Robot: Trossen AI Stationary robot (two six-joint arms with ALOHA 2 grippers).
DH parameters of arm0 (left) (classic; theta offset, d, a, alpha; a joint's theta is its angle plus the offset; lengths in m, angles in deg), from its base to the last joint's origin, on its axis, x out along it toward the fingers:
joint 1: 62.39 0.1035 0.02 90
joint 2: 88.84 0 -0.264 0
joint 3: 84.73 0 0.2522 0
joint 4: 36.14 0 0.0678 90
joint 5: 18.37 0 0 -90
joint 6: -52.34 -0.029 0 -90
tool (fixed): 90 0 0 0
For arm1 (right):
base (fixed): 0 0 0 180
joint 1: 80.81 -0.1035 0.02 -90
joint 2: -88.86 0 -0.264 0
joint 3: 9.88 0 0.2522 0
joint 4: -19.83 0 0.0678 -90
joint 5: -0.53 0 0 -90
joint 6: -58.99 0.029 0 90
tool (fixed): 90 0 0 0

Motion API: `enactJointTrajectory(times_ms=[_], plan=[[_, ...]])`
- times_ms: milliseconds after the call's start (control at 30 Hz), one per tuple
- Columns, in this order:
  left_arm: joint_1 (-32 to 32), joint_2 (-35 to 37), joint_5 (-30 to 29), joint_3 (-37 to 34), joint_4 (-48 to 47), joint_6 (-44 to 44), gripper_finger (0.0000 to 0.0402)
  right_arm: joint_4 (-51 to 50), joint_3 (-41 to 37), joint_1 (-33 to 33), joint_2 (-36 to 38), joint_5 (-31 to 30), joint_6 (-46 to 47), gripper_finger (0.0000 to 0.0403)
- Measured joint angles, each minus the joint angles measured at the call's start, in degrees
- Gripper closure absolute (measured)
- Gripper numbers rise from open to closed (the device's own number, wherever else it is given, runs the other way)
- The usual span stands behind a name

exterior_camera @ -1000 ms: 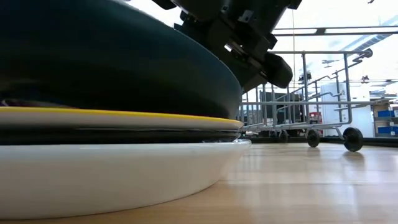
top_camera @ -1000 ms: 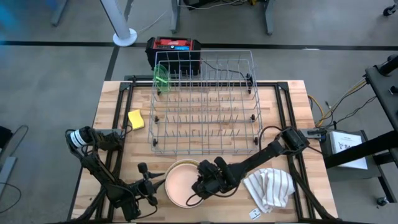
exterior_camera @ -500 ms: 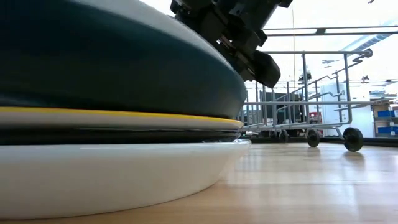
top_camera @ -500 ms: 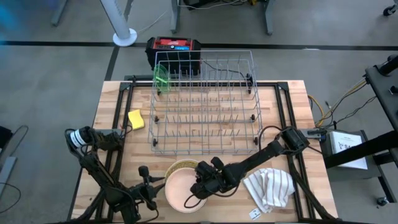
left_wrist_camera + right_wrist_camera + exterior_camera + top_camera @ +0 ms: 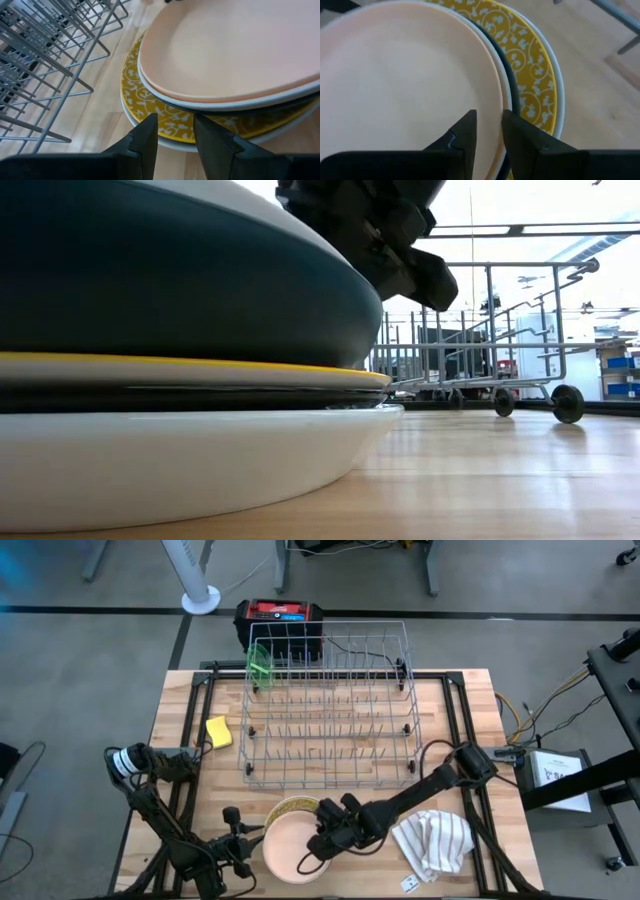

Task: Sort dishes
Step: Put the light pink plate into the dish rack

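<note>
A stack of dishes stands at the table's near middle. A peach plate (image 5: 290, 848) lies on top, in a dark bowl (image 5: 180, 280). Below them are a yellow patterned plate (image 5: 292, 806) and a white plate (image 5: 180, 460), which rests on the table. My right gripper (image 5: 322, 836) is part open at the peach plate's right rim. My left gripper (image 5: 243, 848) is open at the stack's left side, its fingertips (image 5: 147, 132) just short of the lower plates' rim. A lime-green plate (image 5: 260, 665) stands on edge in the wire rack (image 5: 330, 710). My right gripper has the peach plate's right rim (image 5: 495, 105) between its two fingers, one over the plate's inside and one outside, over the dark bowl's rim. The fingers slant down from the table's right side. The plate still lies on the stack.
The wire rack fills the table's far middle. A yellow sponge (image 5: 218, 731) lies to its left. A striped cloth (image 5: 435, 843) lies to the right of the stack, under my right arm. Bare wood shows near the table's left edge.
The peach plate and the dark bowl under it have slid a little toward the table's near left, so the yellow patterned plate's far rim now shows. The lower plates have stayed in place.
</note>
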Motion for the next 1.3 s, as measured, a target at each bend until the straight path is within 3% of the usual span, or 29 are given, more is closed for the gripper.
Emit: enactJointTrajectory(times_ms=[700,933,1300], plan=[[0.01,0.02,0.8,0.97,-3.09,0.06,0.0286,0.63,-0.02,-0.02,-0.61,2.37,1.06,0.0266],[-0.02,0.04,6.34,3.64,-10.35,2.31,0.0286,0.55,-0.02,0.27,-0.65,0.38,1.06,0.03],[-0.07,0.04,6.12,3.74,-10.37,3.02,0.0286,0.46,-0.02,1.26,-0.68,-0.66,-0.51,0.0398]])
